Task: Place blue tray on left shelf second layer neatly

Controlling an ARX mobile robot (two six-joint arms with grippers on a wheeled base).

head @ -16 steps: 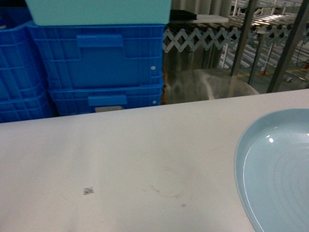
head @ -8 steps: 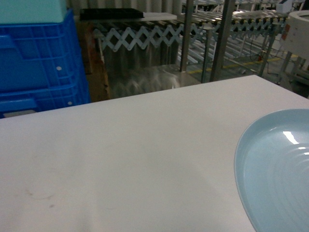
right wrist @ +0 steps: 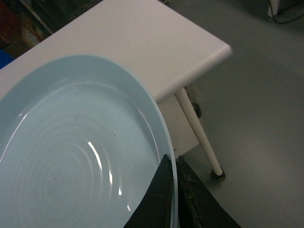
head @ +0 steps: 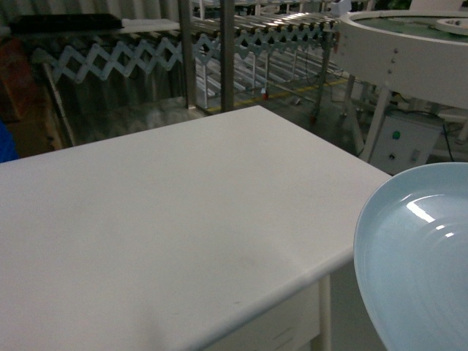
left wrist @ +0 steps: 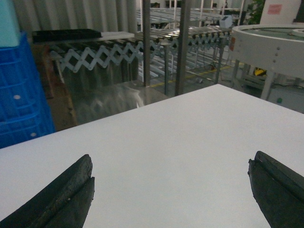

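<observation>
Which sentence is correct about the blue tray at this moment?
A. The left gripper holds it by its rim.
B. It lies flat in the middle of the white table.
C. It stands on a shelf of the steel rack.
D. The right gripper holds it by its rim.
D: in the right wrist view the right gripper is clamped over the rim of the blue tray, while the left gripper is open and empty above the white table.

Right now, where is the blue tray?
The blue tray sits at the head view's lower right, partly past the white table's corner. The right gripper pinches its rim in the right wrist view.
</observation>
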